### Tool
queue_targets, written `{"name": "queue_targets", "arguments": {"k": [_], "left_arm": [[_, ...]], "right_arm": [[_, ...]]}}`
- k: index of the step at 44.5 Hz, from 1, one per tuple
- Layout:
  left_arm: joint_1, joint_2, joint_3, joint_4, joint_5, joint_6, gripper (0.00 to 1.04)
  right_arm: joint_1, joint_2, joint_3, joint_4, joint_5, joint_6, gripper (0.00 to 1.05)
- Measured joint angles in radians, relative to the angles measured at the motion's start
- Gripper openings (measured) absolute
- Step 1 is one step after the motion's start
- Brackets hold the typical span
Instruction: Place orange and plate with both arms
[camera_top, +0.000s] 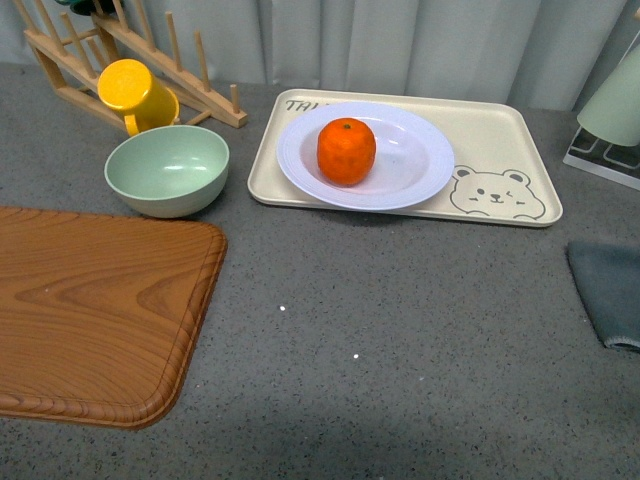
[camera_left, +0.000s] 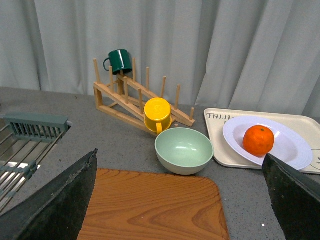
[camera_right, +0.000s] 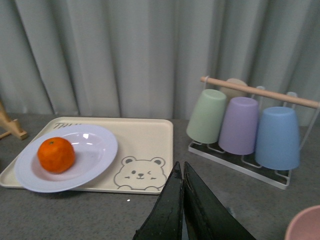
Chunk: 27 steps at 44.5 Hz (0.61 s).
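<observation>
The orange (camera_top: 346, 151) rests in the middle of the white plate (camera_top: 420, 160), and the plate lies on a beige bear tray (camera_top: 500, 130). Neither arm shows in the front view. The left wrist view has the orange (camera_left: 258, 140) and plate (camera_left: 292, 147) off to one side, with my left gripper (camera_left: 180, 172) open wide above the wooden board, holding nothing. In the right wrist view the orange (camera_right: 55, 154) sits in the plate (camera_right: 95, 145), well clear of my right gripper (camera_right: 182, 167), whose black fingers are pressed together and empty.
A pale green bowl (camera_top: 167, 168) stands left of the tray, a yellow mug (camera_top: 135, 93) on a wooden rack (camera_top: 190, 75) behind it. A wooden board (camera_top: 95, 305) fills the near left. A grey cloth (camera_top: 608, 290) lies right. Upturned cups (camera_right: 240, 125) hang on a rack; a dish drainer (camera_left: 22, 145) sits far left.
</observation>
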Motion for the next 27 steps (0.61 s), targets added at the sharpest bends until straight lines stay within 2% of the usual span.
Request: {"name": "queue_targets", "arguments": {"k": [27], "left_arm": [[0.0, 0.0, 0.0, 0.0, 0.0, 0.0, 0.98]], "right_arm": [[-0.014, -0.433, -0.026, -0.389, -0.005, 0.0, 0.01]]}}
